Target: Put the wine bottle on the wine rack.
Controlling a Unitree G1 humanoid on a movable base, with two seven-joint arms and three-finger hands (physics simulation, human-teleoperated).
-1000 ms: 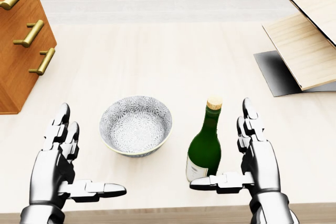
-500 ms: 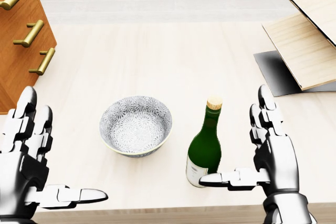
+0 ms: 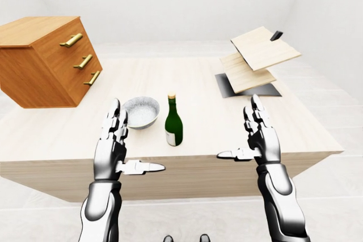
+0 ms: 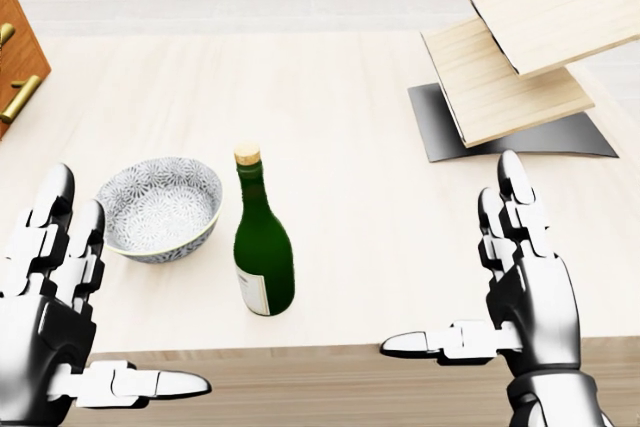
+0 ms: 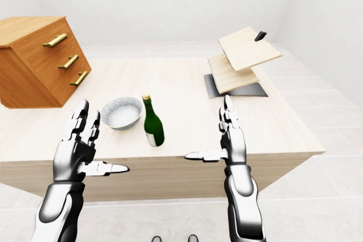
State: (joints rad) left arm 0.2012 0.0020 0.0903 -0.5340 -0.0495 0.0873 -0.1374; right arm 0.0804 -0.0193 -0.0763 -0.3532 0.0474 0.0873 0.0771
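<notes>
Shifted leftward in the head view since half a second ago: bottle, bowl, rack and cabinet alike, so camera moved, not the items. Bottle formerly just beside the right thumb, now well apart from it.

Counted on table:
- One bottle, green glass, cork top, pale label low on the body; upright, near the table's bottom edge in the head view, just right of the bowl, not touching it, between the two hands but nearer the left.
- One bowl, patterned white and grey, upright.
- One rack, two pale wooden boards tilted above a dark flat base, at upper right of the head view, well apart from bottle. Small dark piece at the top board's far corner.
- One cabinet, brown wood, at upper left in the left-eye view; three brass handles on its face.

Hands, two:
- Left hand, raised at lower left of the head view, fingers spread upward and apart, thumb out sideways toward the right; holding nothing.
- Right hand, raised at lower right, fingers upright and apart, thumb pointing left; holding nothing, clear of bottle.

Both hands over the table's bottom edge, touching no item.
</notes>
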